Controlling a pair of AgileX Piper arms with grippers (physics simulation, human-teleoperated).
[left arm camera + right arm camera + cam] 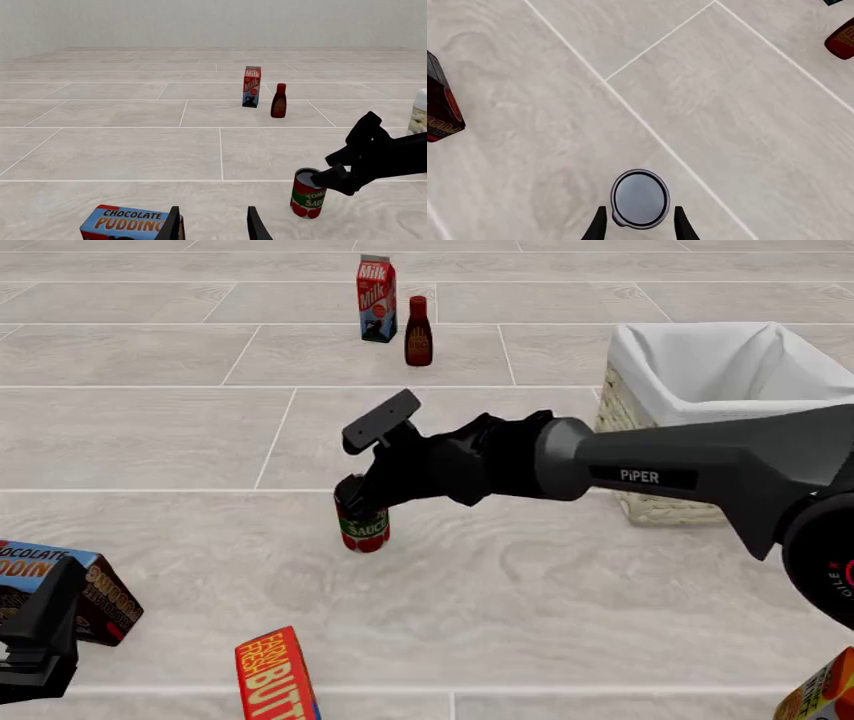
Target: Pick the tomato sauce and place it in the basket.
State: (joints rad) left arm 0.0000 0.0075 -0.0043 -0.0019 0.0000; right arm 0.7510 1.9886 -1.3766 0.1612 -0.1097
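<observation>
Pale tiled floor runs back to a wall in the left wrist view; the tomato sauce can [307, 194] stands upright at lower right, bare tiles around it, the right gripper [337, 177] at its top. Front view: basket [627, 420] at right, well apart. Right wrist view: spread fingers [599, 226] flank the can's lid without gripping. The left gripper [213, 225] is open, empty.

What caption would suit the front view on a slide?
Right gripper poised around the top of the upright tomato sauce can, with the cloth-lined basket waiting to its right.
</observation>
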